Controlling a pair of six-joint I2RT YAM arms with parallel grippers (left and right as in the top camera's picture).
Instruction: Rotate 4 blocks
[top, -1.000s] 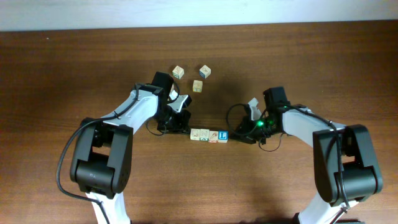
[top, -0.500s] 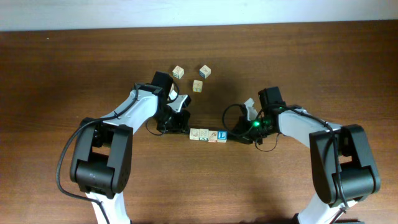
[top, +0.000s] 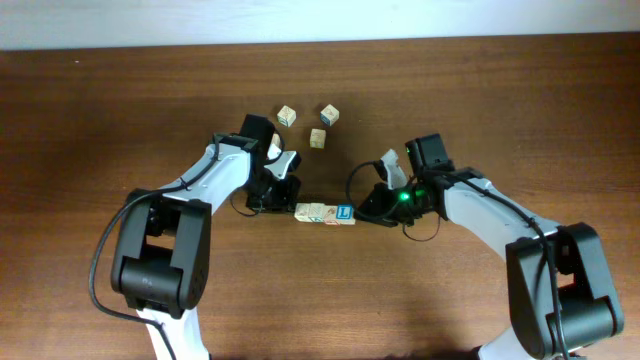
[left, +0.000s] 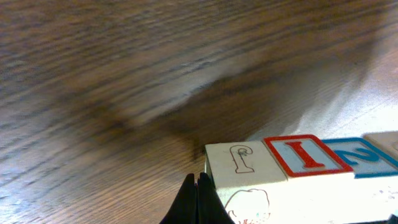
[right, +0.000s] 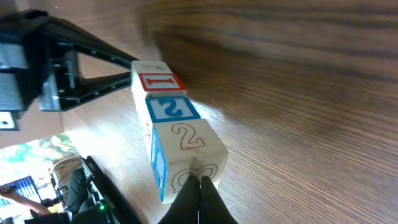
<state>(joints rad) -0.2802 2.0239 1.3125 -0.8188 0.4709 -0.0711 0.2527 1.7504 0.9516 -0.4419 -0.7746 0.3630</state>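
blocks (top: 324, 213) in touching row, wooden table (top: 480, 100)

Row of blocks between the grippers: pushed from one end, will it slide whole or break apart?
Probably slides: the row of blocks is tilted, its right end off the table, faces flush. Likely stiff and light: small wooden cubes. They seem only butted together, so an off-centre push from the right gripper could kink it.

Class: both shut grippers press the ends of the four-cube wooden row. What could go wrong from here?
1. Squeezed between the left gripper and right gripper by narrow tips only, the row of four light-wood alphabet cubes may buckle or split apart.
2. A tip could slip off an end face, so the row skews.
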